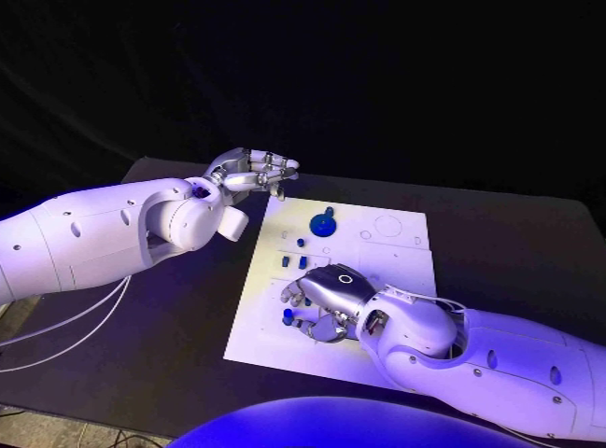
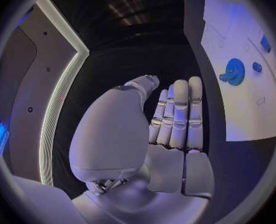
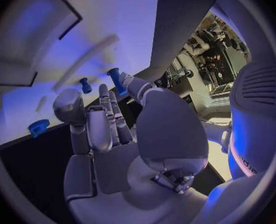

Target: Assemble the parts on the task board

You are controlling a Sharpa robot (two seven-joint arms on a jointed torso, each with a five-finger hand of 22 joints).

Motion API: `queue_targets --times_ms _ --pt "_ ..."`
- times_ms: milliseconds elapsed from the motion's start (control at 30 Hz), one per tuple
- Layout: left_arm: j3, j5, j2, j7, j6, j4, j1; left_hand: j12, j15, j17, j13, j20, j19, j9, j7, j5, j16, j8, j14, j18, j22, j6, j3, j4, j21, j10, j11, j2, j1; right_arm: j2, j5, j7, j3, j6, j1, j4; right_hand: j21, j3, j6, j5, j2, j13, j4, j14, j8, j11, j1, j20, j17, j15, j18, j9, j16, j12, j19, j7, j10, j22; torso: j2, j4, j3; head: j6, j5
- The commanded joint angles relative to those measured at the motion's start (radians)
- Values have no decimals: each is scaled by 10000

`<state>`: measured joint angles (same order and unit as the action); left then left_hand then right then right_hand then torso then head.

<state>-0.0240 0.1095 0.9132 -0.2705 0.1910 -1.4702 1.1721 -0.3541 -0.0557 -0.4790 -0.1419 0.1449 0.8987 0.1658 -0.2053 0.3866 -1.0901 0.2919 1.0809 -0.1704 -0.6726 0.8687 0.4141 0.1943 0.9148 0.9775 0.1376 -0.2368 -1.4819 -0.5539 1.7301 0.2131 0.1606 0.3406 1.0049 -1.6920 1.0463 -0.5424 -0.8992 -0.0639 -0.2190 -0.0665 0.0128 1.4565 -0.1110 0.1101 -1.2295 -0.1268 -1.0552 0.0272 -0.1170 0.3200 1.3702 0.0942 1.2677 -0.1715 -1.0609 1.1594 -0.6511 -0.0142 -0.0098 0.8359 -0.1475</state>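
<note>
**On the near half of the task board: a small part to be picked up**

On the white task board (image 1: 384, 280), the right hand (image 1: 327, 297) hovers well above the near left area, fingers curled downward over small blue parts (image 1: 290, 317). In the right wrist view one blue peg-like part (image 3: 117, 80) stands on the board beyond the fingertips (image 3: 127, 82), not yet pinched. The left hand (image 1: 253, 173) hovers beyond the board's far left corner, fingers closed together, holding nothing. A blue gear (image 1: 324, 225) lies on the far half of the board, with smaller blue pieces (image 1: 295, 261) between it and the right hand. The step appears to be a pick-up; the next move would call for gripping the peg, lifting it cleanly and carrying it to its seat. The black table (image 1: 518, 252) surrounds the board; the room beyond is dark.
</note>
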Motion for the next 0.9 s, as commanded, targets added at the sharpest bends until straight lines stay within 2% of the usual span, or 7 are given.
queue_targets --times_ms 33,167,267,333,467,667,900 --pt "7 -24 -5 -41 -150 -8 7 -35 -40 -12 -12 85 -20 -15 -9 42 -72 14 -49 -130 0 -46 9 -66 -9 -108 7 105 0 -302 -32 -190 -23 939 6 -290 -863 643 372 -47 -38 -39 -58 -308 183 73 -121 -59 717 66 -224 -41 -376 134 -458 63 643 -597 9 -8 4 -41 28" --pt "7 -24 4 -42 -144 10 7 -35 -40 -12 -12 85 -20 -15 -9 42 -72 14 -49 -130 0 -46 9 -66 -9 -108 7 105 0 -769 -378 -500 -91 1235 120 -697 -2015 3033 859 -212 452 -66 -458 -661 355 196 -833 -187 1512 186 -395 -61 -725 711 -875 312 1565 -1377 21 -21 6 -70 66" --pt "6 -24 6 -45 -139 28 6 -38 -40 -12 -13 86 -21 -15 -10 42 -73 15 -51 -130 -1 -48 8 -71 -8 -117 7 103 -4 -1276 -837 -731 -143 1373 330 -1056 -2197 4108 874 -227 588 -65 -914 -682 324 217 -1255 -198 1579 186 -397 -47 -714 1086 -841 310 1814 -1473 29 -24 3 -115 118" --pt "6 -24 6 -47 -142 36 6 -38 -40 -12 -13 86 -21 -15 -10 42 -73 15 -51 -130 -1 -48 8 -71 -8 -117 7 103 -4 -1644 -1236 -911 -169 1523 484 -1265 -2106 4424 829 -237 675 -72 -1161 -622 287 192 -1484 -182 1536 171 -376 -34 -659 1300 -723 293 1838 -1388 29 -12 -1 -160 169" --pt "-1 -24 6 -47 -148 51 4 -38 -40 -12 -13 86 -21 -15 -10 42 -73 15 -51 -130 -1 -48 8 -71 -8 -117 7 103 -4 -2679 -3199 -1293 -208 1866 919 -1633 -414 4069 -202 -303 1263 -214 -1295 88 -209 18 -1974 -11 95 -6 -47 117 59 2236 383 -159 378 -126 32 -9 -3 -229 333" --pt "-15 -24 8 -72 -156 31 3 -43 -41 -12 -14 87 -23 -15 -10 42 -74 17 -56 -130 -1 -53 8 -76 -8 -132 9 102 -6 -4154 -6354 -885 -219 1038 1441 -1660 885 3554 -823 -649 990 -382 -1786 437 -454 -332 -1638 210 -1134 -270 188 118 666 2452 1034 153 -1087 895 90 -48 -29 -261 829" --pt "-25 -24 14 -183 -234 -24 -18 -116 -55 -10 -35 110 -84 6 48 24 -77 92 -131 -123 12 -8 -54 -29 -46 -219 -3 84 115 -5507 -7289 -188 -120 570 1502 -1932 1734 3578 -1043 -825 456 -2795 -2197 563 -921 -737 -1308 547 -1814 -618 359 757 986 4946 1377 503 -1839 1641 118 -94 -11 -248 1140"
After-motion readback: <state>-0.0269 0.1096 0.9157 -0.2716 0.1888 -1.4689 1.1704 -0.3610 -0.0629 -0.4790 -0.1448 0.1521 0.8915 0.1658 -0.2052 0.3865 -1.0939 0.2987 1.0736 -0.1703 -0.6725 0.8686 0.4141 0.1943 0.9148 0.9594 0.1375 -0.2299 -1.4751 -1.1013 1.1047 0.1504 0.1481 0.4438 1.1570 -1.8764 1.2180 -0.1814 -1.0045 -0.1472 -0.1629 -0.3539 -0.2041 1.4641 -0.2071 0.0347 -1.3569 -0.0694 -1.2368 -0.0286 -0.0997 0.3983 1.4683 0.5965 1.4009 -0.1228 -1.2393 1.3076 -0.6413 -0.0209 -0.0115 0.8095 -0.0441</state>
